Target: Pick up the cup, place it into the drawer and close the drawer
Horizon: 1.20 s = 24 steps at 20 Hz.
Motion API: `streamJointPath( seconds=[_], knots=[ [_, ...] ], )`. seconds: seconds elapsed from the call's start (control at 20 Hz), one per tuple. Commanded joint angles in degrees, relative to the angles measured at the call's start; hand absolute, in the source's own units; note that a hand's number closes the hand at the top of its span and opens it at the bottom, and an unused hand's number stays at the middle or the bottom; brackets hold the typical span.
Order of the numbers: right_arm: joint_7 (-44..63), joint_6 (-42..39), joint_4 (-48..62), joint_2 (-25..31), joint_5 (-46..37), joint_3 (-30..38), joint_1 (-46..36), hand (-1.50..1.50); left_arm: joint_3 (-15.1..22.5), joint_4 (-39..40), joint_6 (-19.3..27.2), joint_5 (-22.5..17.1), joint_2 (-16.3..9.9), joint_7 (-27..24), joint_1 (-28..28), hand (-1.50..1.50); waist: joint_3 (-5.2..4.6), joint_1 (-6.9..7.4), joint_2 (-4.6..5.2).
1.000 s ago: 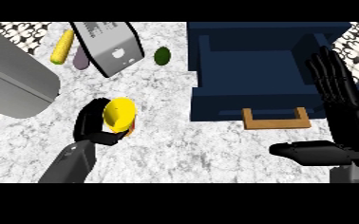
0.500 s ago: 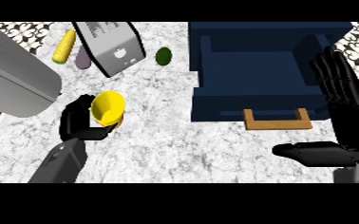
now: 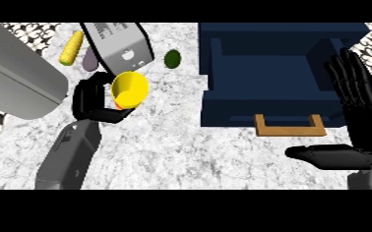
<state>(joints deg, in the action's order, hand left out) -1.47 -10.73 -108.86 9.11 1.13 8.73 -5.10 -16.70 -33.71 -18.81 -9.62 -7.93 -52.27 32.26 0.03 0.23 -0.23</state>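
Above the counter, cup in left hand, higher than before.

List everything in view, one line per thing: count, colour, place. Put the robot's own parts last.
cup: one, yellow, held in the left hand, left of centre.
drawer: one, dark blue, open, upper right; tan handle on its near edge.
corn cob: one, yellow, upper left.
small round item: one, dark green, on the counter left of the drawer.
purple item: one, beside the corn cob, partly hidden.
grey slab with black rim: one, top centre-left.
large grey object: one, left edge.
counter: one, white-grey marble.
left hand: one, black, curled round the cup.
right hand: one, black, open, right edge.
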Motion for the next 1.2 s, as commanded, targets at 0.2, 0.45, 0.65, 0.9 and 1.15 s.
streamJointPath(
  seconds=[0.2, 0.45, 0.65, 0.9, 1.15],
  knots=[
    [3.2, -0.51, -4.66, 0.56, 1.73, 1.2, 2.98, -1.5, 5.55, -17.62, 7.96, 0.84, 4.56, 12.09, 4.63, 1.5, 0.01, -0.16, -0.14],
    [0.69, 0.77, -1.86, -1.08, -1.06, -0.49, 2.23, -1.5, 11.07, -28.76, 13.22, 0.26, 7.78, 25.44, 7.66, 1.5, 0.01, 0.09, -0.08],
    [-3.41, -0.9, -0.49, -0.12, 0.2, 1.73, 3.64, -1.5, 12.94, -27.34, 18.12, 1.88, 7.87, 30.17, 15.03, 1.5, 0.0, -0.63, 0.16],
    [-5.37, -2.53, 1.5, 0.22, 0.64, 1.95, 4.66, -1.5, 17.81, -27.41, 26.45, 0.4, 7.91, 37.55, 21.39, 1.5, 0.01, -0.8, 0.19],
    [-4.33, -4.48, 2.03, 2.26, 3.64, 4.18, 3.14, -1.5, 21.44, -13.86, 31.87, -3.01, 7.92, 30.94, 28.59, 1.5, 0.0, -1.76, 0.46]
  ],
)
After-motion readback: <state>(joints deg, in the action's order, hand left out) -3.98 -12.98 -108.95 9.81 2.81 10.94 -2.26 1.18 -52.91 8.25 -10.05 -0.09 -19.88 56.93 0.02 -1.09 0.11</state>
